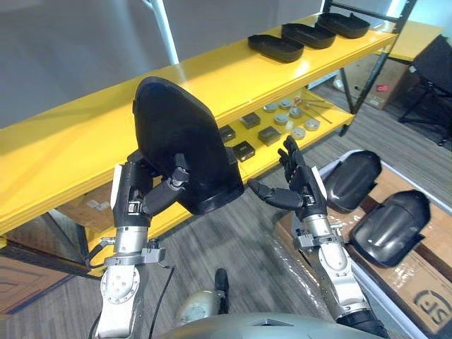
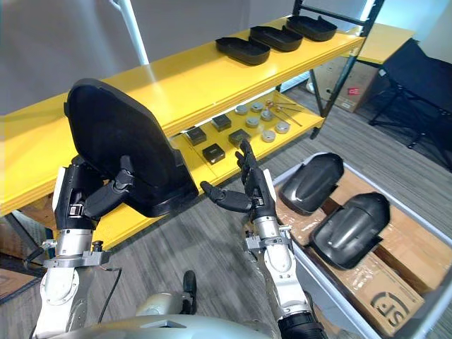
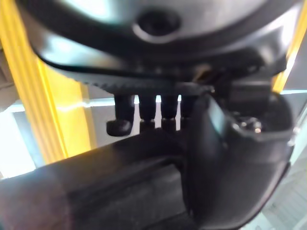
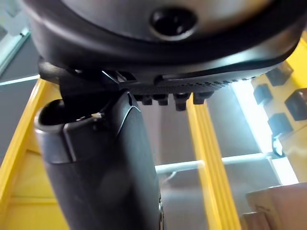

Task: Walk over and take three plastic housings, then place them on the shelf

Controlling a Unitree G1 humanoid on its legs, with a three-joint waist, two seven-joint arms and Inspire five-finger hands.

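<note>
Left hand (image 1: 138, 194): fingers (image 1: 171, 185) curled round the lower edge of one black housing (image 1: 176, 127), which is held upright in the air above the front edge of the yellow shelf (image 1: 70, 141). Right hand (image 1: 305, 189): fingers straight and spread, holding nothing, just beside the housing but apart from it. Three housings (image 1: 308, 34) lie at the shelf's far end. Risk: the grip is one-handed and low on a tall part, so it may pivot, slip, or catch the shelf edge when lowered.

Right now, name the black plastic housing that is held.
The upright black plastic housing in the left robot hand; others lie on the yellow shelf or cardboard.
</note>
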